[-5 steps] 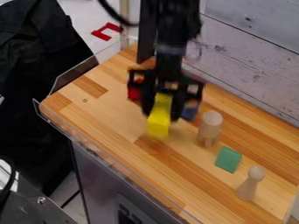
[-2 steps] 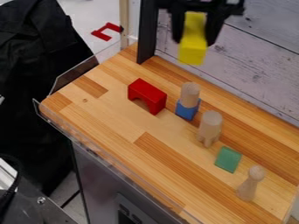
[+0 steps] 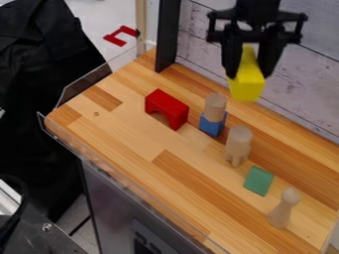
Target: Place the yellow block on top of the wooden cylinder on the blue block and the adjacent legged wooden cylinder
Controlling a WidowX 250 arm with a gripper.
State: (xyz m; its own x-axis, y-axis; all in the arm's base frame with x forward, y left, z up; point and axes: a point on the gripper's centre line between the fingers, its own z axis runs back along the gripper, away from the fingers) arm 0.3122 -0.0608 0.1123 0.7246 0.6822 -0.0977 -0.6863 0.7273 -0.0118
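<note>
The black gripper (image 3: 250, 72) hangs in the upper right of the camera view, shut on a yellow block (image 3: 247, 85) that points downward between its fingers. Below and left of it, a wooden cylinder (image 3: 215, 106) stands on a blue block (image 3: 212, 125). A red arch block (image 3: 166, 108) lies to the left of that stack. Nearer the front stands a wooden piece with short legs (image 3: 238, 144). Beyond it to the lower right are a flat green block (image 3: 259, 180) and a wooden peg figure (image 3: 285, 207).
The wooden counter (image 3: 126, 124) has a clear plastic rail (image 3: 136, 190) along its front left edge. A whitewashed plank wall (image 3: 305, 84) rises behind, with a dark upright post (image 3: 167, 34) at the back corner. Black cloth (image 3: 39, 99) hangs at the left.
From low over the counter, the gripper rose with the yellow block and moved right, then came slightly down and further right. The red arch and the stack came into full view; the counter pieces stayed put.
</note>
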